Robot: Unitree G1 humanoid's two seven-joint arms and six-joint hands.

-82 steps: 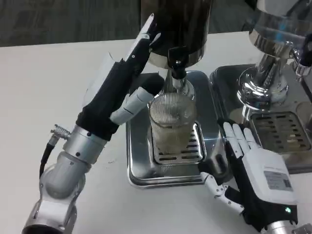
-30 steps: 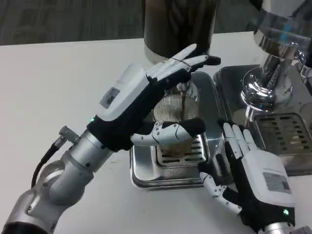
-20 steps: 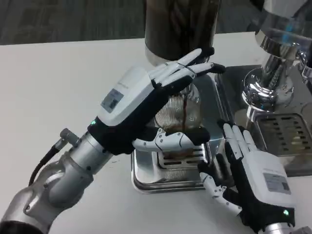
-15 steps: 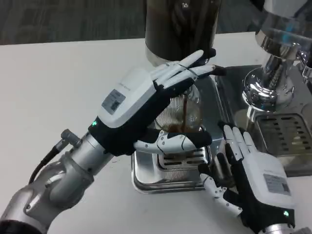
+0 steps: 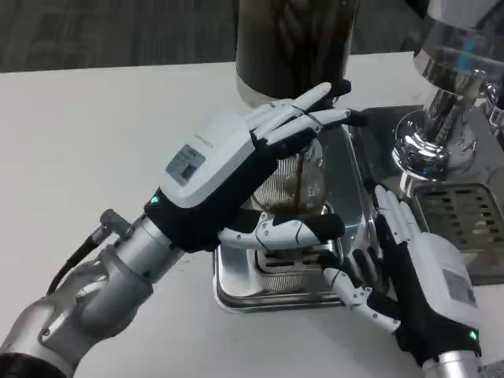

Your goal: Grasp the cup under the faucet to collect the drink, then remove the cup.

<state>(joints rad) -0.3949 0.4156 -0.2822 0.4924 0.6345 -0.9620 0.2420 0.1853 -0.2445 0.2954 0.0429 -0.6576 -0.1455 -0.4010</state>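
Coffee streams into the ribbed clear plastic cup (image 5: 293,185) on the steel drip tray (image 5: 236,287) under the dark dispenser's faucet, with the left robot hand (image 5: 236,169) up at the faucet; light, slippery and squashable, it wants a gentle mid-wall grip, while the right robot hand (image 5: 409,272) waits open.

Looks like a drinks station in an office or lab: a white table (image 5: 94,142) over grey carpet (image 5: 110,31) at 11 o'clock, steel drip trays (image 5: 236,287), chrome dispensers (image 5: 441,87) at 2 o'clock.
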